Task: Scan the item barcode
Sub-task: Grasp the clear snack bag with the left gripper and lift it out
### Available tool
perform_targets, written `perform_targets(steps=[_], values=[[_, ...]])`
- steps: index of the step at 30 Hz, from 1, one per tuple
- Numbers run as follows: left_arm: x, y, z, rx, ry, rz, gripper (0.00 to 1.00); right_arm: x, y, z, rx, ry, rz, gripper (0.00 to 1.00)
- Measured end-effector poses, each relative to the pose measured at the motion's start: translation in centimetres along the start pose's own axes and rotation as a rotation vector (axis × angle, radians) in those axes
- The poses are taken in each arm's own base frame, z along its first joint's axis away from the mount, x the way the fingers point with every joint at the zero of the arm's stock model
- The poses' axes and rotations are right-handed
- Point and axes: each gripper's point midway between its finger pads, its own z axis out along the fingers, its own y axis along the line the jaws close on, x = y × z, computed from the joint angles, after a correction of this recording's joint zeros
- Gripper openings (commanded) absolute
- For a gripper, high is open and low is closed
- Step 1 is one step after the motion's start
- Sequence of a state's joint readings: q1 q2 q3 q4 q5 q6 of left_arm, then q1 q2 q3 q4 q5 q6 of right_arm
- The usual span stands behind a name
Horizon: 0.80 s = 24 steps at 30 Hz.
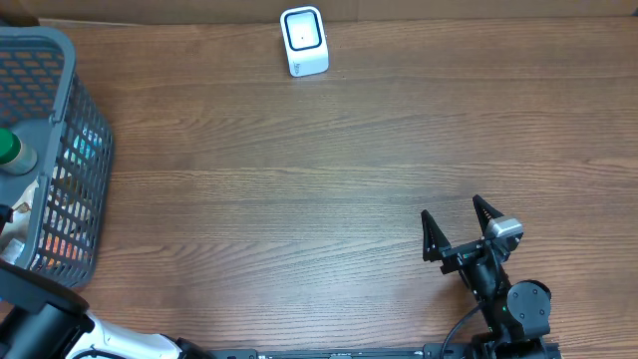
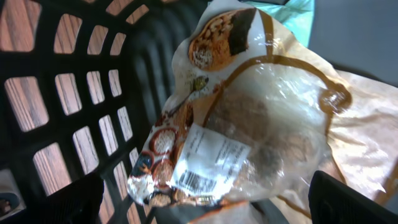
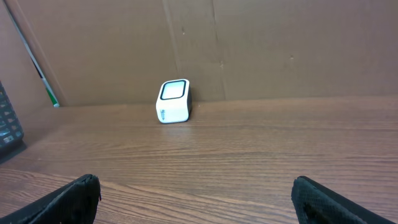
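The wooden table (image 1: 299,170) is lying mostly bare across the room, with a brown cardboard wall (image 3: 280,50) standing along its far edge. A grey mesh basket (image 1: 82,85) is sitting at the far left. The left arm (image 1: 45,319) is reaching into it from the near left corner. Inside it, a crinkled snack bag (image 2: 273,124) is leaning against the basket's lattice wall, and its white barcode label (image 2: 208,163) is facing the left wrist camera. The left pincer (image 2: 205,180) is hanging over the bag with its fingers (image 2: 68,199) spread wide, gripping nothing. Near the right, the right pincer (image 1: 451,207) is pointing toward the far edge, also standing wide apart and empty. A small white scanner (image 1: 304,42) is sitting at the far edge, well apart from both. A green-capped bottle (image 1: 10,150) is also showing in the basket.
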<state>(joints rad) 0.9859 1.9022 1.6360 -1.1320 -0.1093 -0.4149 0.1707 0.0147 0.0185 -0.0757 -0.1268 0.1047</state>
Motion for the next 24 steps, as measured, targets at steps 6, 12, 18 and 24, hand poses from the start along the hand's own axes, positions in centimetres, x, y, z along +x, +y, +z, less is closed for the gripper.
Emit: perform_targets(steps=[6,12,18,24], values=[[-0.8,-0.4,0.8,0.003,-0.025,0.008,0.89,0.0,0.0,0.0,0.000,0.000,0.000,1.00],[-1.0,-1.7,3.0,0.016,-0.041,0.049,0.90,0.0,0.0,0.0,0.000,0.000,0.000,1.00],[-0.5,-4.2,4.7,0.063,-0.064,0.135,0.89,0.0,0.0,0.0,0.000,0.000,0.000,1.00],[-0.1,-5.5,5.3,0.085,-0.084,0.178,0.84,0.0,0.0,0.0,0.000,0.000,0.000,1.00]])
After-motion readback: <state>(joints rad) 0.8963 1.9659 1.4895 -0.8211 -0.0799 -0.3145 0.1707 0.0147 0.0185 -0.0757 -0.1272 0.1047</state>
